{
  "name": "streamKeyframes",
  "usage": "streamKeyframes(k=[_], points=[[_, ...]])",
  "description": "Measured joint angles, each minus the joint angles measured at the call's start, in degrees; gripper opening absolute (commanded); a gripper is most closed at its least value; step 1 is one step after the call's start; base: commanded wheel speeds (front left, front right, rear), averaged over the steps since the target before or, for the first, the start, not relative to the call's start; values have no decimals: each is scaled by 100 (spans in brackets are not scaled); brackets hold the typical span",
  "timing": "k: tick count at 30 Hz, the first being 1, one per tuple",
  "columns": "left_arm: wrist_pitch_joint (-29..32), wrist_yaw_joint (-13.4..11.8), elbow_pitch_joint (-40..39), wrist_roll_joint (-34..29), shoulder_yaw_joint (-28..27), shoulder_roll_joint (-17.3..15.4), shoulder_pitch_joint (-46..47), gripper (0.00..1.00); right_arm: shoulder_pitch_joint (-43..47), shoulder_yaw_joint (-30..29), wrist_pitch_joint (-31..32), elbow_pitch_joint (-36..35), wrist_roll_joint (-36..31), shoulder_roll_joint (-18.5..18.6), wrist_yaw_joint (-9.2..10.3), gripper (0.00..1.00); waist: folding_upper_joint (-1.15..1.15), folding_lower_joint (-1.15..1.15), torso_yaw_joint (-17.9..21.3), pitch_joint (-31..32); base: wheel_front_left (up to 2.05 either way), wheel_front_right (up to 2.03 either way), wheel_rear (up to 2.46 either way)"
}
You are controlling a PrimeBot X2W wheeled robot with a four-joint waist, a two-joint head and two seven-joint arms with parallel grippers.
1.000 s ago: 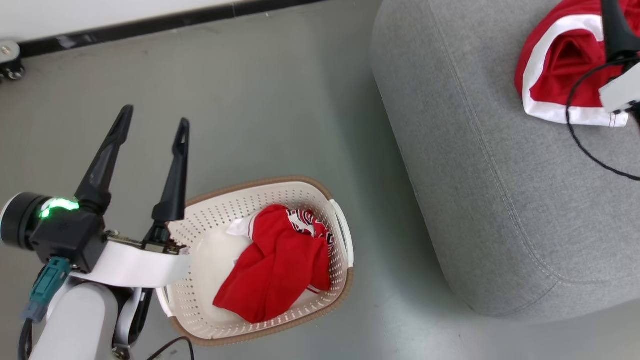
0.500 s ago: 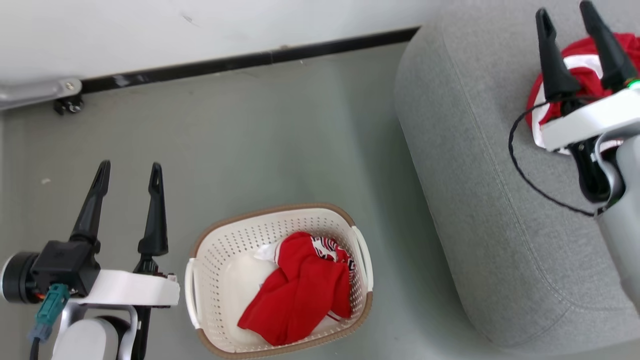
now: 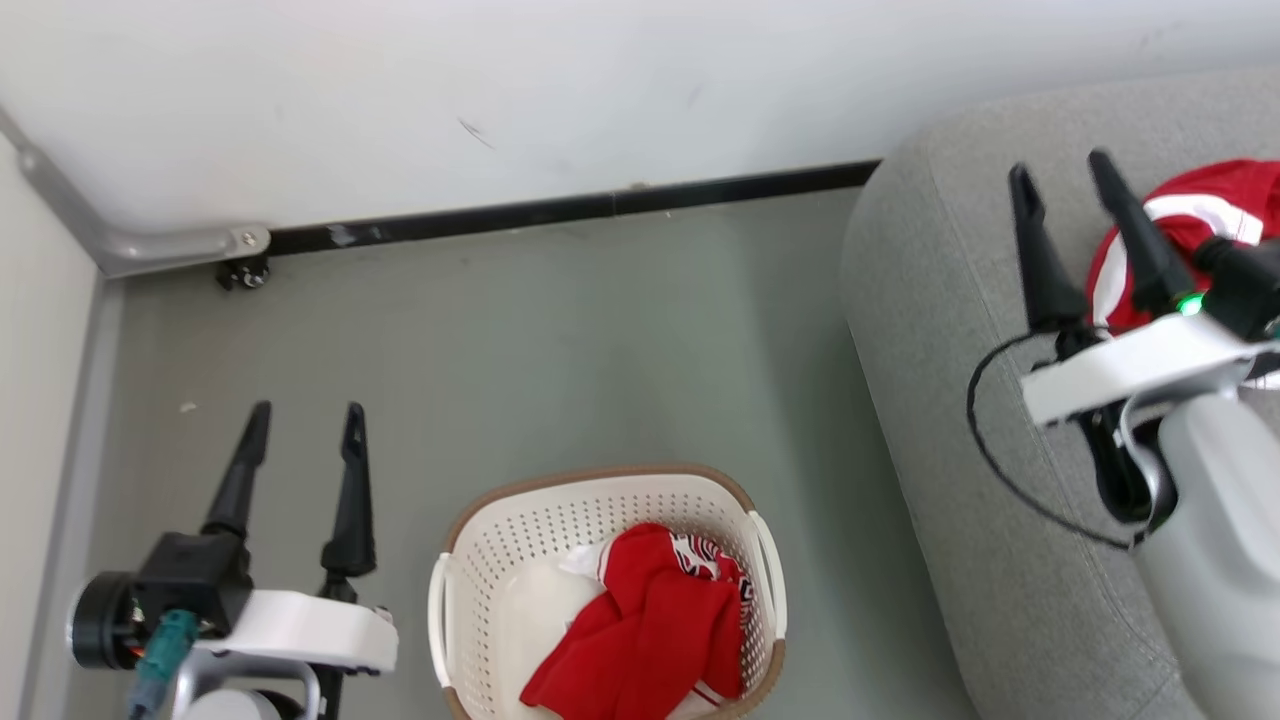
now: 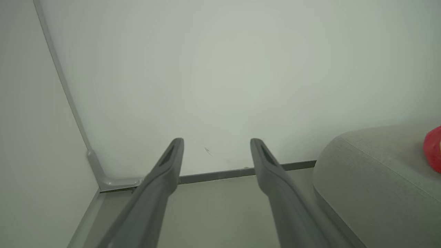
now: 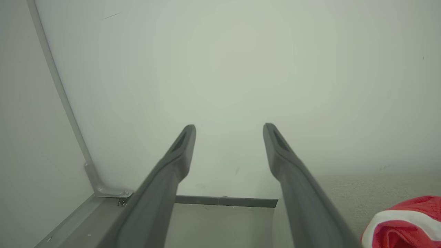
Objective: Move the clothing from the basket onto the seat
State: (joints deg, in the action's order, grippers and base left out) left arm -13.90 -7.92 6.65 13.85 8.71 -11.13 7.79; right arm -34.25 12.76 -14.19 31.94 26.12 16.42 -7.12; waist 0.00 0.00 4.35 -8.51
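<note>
A cream perforated basket [image 3: 470, 560] with a brown rim stands on the floor at the bottom centre, holding crumpled red clothing [image 3: 650, 640] with striped trim. To its left my left gripper [image 3: 305, 425] stands open and empty over the floor, pointing at the wall. The grey seat [image 3: 940, 330] fills the right side. On it lies another red garment [image 3: 1215, 205] with white bands, also seen in the right wrist view as red cloth [image 5: 406, 227]. My right gripper [image 3: 1060, 170] hovers open above the seat, just left of that garment, with nothing between its fingers.
A white wall [image 3: 560, 90] with a black skirting strip [image 3: 560, 210] runs along the far side. A grey metal bracket with a small castor [image 3: 240, 270] sits at the left corner. A black cable [image 3: 990, 450] loops from my right wrist over the seat.
The head camera has tilted up, so the whole picture slid down and the wall came into view. My right gripper, open, has drawn back off the red garment on the seat. Both grippers stay open.
</note>
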Motion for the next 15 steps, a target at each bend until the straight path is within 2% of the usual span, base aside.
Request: streamKeyframes(k=[15], points=[[-31, 2, 270, -112, 325, 223, -291, 100, 1471, -511, -2, -371, -522, -582, 0, 100, 0, 0, -355, 591, 0, 0, 0]])
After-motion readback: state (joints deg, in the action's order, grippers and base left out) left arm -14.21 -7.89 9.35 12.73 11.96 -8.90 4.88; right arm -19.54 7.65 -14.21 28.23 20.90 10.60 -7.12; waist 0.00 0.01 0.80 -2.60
